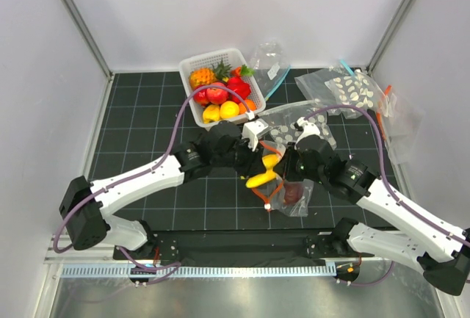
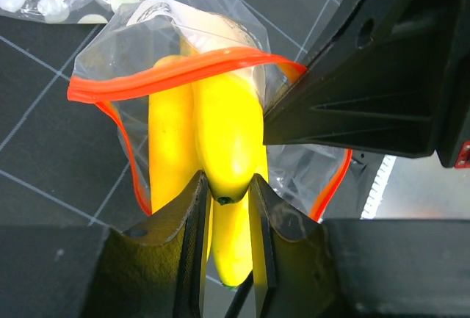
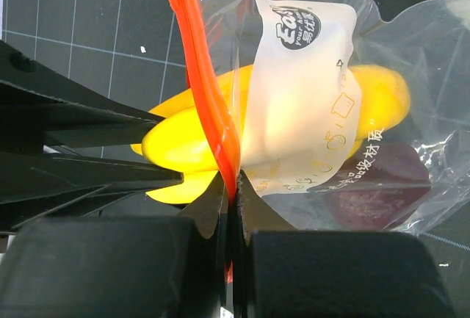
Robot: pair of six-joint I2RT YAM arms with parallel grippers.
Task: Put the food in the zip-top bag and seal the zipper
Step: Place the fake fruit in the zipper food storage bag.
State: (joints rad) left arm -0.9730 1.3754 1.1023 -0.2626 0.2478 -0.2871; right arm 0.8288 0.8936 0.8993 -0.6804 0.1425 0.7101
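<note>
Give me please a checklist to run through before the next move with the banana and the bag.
1. Left claw grips banana bunch: ok.
2. Right claw pinches zipper: ok.
3. Banana bunch fully past the mouth of the zip-top bag: not ok, its near end sticks out.
4. Maroon fruit inside the bag: ok.
5. Zipper sealed: not ok, mouth open.
6. Space for more fruit: cannot tell.

The white label [image 3: 301, 105] on the zip-top bag [image 3: 400, 35] carried a dark round logo [image 3: 299, 28] with white lettering that began "Eo". Faint yellow Chinese characters ran along the label's lower edge, too small to read.
</note>
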